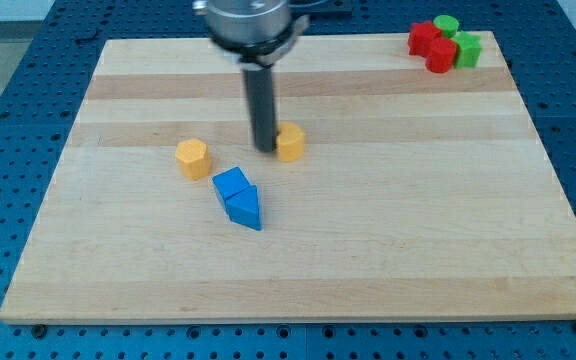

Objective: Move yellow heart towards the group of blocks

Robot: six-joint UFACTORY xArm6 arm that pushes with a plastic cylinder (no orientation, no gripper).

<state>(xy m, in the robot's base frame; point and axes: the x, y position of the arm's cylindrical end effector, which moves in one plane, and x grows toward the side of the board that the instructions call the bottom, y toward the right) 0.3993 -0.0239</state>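
Note:
A yellow block [290, 143], the heart as far as its shape can be made out, lies a little above the board's centre. My tip [266, 149] stands right against its left side. A yellow hexagonal block [192, 158] lies further to the view's left. A blue cube [232, 184] and a blue triangular block [246, 209] touch each other just below the tip. A group of blocks sits at the top right corner: two red blocks [425, 38] [441, 55], a green round block [447, 25] and a green block [467, 49].
The wooden board [368, 240] rests on a blue perforated table [8, 80]. The arm's dark rod [262, 100] comes down from the view's top centre.

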